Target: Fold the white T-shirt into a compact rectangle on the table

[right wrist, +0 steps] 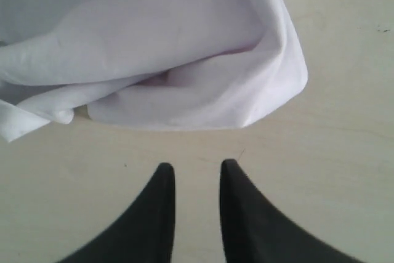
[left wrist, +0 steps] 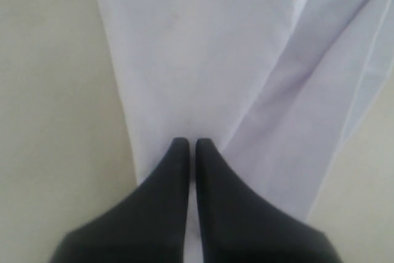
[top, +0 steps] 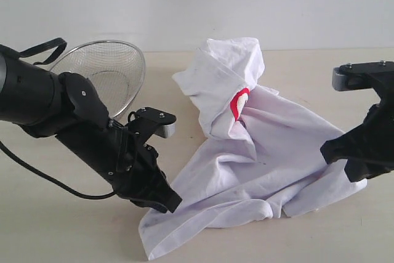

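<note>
Left fingers [left wrist: 177,173]: closed tip to tip, resting on a flat panel of the white T-shirt [top: 271,158] by its front-left corner. Cannot tell whether any cloth is pinched. Likely set there to take that corner for spreading.

Right fingers [right wrist: 163,195]: slightly parted, empty, just short of the shirt's rounded right edge, over bare worktop [top: 55,232]. Probably lined up for a grasp.

Shirt: crumpled mid-worktop, bunched high at the back, red band [top: 239,103] half hidden. Folding not yet begun.

Open room: bare worktop left and right of the shirt. Wire-mesh basket [top: 108,69] behind-left of the shirt, apart from it.
</note>
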Tool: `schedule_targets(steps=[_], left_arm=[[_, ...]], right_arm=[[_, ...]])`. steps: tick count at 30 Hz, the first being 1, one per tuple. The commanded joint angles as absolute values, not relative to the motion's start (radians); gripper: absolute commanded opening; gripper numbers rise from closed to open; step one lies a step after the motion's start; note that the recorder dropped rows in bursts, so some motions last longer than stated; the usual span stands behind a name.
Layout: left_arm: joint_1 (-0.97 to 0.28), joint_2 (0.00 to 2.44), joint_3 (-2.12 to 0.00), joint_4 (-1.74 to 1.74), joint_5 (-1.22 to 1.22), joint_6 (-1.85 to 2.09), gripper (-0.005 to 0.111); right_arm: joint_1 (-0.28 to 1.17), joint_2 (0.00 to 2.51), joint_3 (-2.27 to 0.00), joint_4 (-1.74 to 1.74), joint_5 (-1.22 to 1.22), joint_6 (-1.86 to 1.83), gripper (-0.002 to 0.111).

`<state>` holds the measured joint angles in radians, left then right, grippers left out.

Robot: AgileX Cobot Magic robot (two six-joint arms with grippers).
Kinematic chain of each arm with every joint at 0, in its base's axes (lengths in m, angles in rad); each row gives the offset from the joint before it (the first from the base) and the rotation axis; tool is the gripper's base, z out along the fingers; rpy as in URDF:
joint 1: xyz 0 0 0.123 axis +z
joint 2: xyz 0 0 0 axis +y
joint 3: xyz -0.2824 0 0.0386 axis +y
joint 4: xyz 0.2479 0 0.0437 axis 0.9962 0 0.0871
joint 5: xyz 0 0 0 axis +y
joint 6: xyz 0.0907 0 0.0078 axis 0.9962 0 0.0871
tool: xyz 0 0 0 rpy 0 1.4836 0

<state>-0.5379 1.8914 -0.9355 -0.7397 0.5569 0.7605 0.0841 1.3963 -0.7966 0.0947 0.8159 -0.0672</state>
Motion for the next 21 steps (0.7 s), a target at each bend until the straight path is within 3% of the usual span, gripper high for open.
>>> schedule_targets(steps=[1,12,21], left_arm=[[-0.543,1.891,-0.930,-0.736,0.571,0.736,0.005],[-0.547,1.906,-0.930,-0.745,0.626,0.733,0.005],[-0.547,1.988,-0.930,-0.481,0.562,0.459,0.005]], right_arm=[[0.079,1.390,-0.790,0.103,0.783,-0.062,0.001],[0.079,1.390,-0.790,0.103,0.740,-0.073,0.000],[0.079,1.390,-0.790,0.103,0.722,-0.077,0.000]])
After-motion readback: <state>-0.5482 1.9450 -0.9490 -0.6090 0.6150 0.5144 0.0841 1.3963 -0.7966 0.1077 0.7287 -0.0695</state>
